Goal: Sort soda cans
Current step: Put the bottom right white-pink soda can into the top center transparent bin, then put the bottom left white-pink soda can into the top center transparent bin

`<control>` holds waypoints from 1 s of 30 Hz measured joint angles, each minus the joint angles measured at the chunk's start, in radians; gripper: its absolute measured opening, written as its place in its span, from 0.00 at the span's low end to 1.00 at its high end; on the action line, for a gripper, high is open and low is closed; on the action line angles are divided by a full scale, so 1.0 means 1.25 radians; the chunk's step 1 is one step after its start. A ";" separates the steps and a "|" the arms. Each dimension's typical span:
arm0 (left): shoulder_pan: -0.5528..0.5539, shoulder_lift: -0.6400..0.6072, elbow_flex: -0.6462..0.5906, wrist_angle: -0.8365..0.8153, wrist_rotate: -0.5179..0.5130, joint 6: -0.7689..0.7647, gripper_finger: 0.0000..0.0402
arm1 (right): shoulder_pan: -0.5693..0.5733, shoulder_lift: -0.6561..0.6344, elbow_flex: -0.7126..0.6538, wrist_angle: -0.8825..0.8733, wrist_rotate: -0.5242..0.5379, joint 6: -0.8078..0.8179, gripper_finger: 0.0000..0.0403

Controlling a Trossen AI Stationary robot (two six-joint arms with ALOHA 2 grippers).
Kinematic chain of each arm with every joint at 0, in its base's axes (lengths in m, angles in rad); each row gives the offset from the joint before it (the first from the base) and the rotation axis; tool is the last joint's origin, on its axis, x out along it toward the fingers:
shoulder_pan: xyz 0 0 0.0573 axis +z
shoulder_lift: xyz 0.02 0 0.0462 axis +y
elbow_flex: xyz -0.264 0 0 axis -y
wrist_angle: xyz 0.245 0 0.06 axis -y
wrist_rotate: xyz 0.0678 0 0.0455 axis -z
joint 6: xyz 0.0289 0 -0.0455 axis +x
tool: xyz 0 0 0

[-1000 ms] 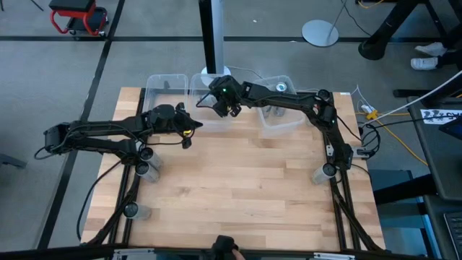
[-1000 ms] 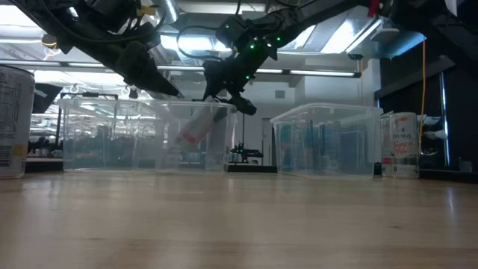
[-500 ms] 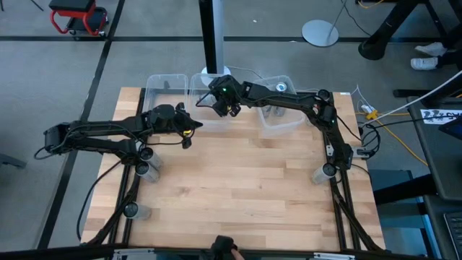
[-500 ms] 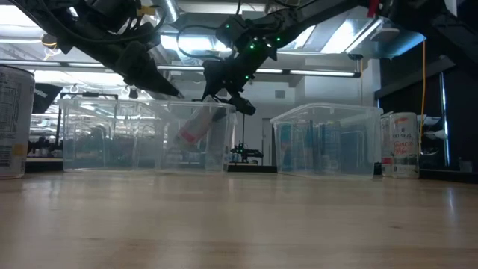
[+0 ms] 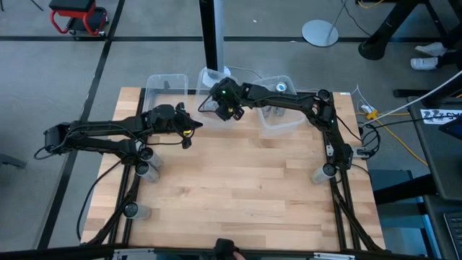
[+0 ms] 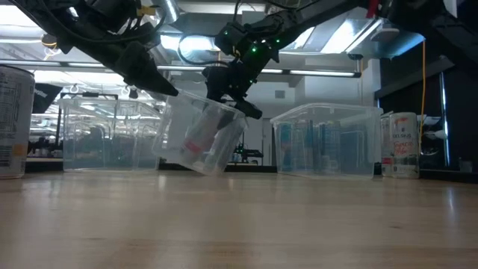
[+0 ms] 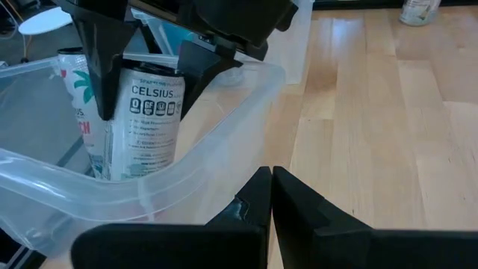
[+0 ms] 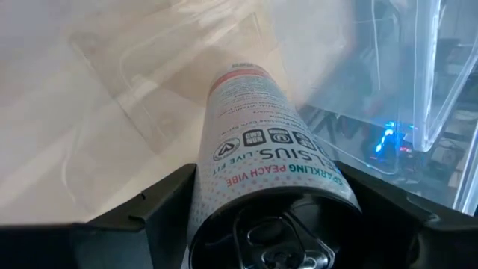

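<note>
My right gripper [image 5: 221, 107] reaches down into the middle clear bin [image 6: 196, 134] and is shut on a white soda can [image 8: 261, 127] with pink print. That bin stands tipped, its lower edge [image 6: 203, 170] on the table and its other side raised. The same can [image 7: 153, 112] shows through the bin wall in the left wrist view. Just beside the bin's near rim [image 7: 224, 112], above the table, my left gripper [image 5: 189, 136] hangs shut on nothing. My right gripper pinches the can between its two fingers [image 8: 153, 213], near the pull-tab end [image 8: 284, 224]. The fingers come slanting down from the table's right and lie across the can. The can tilts, its lower end [image 8: 235, 75] inside the bin; whether that end touches the bin's floor I cannot tell.
A clear bin [image 5: 164, 87] stands at the far left, and another [image 6: 328, 142] with several cans at the far right. Loose cans stand by the left edge [image 5: 148, 165] and the right edge [image 5: 323, 173]. The table's middle and near part is bare wood.
The middle bin has tipped: it sat flat on the table and now leans on one lower edge, its rim swung toward the right. My right gripper has tilted a little with the can in its hold.
</note>
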 joint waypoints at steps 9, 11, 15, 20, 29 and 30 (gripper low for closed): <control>0.000 0.000 0.000 0.000 0.000 0.004 0.01 | 0.000 0.000 0.000 0.005 0.000 -0.009 0.71; 0.000 0.000 0.000 0.000 0.000 0.004 0.01 | 0.000 0.000 0.000 0.007 0.000 -0.007 0.71; 0.000 0.000 0.000 0.000 0.000 0.004 0.01 | 0.000 0.000 0.000 0.024 -0.007 0.010 0.71; 0.000 0.000 0.000 -0.003 0.000 0.004 0.01 | -0.001 0.000 0.000 0.039 -0.019 0.030 0.73; 0.000 0.000 0.000 -0.006 0.000 0.004 0.01 | 0.000 -0.001 0.001 0.065 0.025 0.033 0.88; 0.000 0.000 0.000 -0.006 0.000 0.004 0.01 | 0.000 -0.001 0.001 0.068 0.027 0.033 0.88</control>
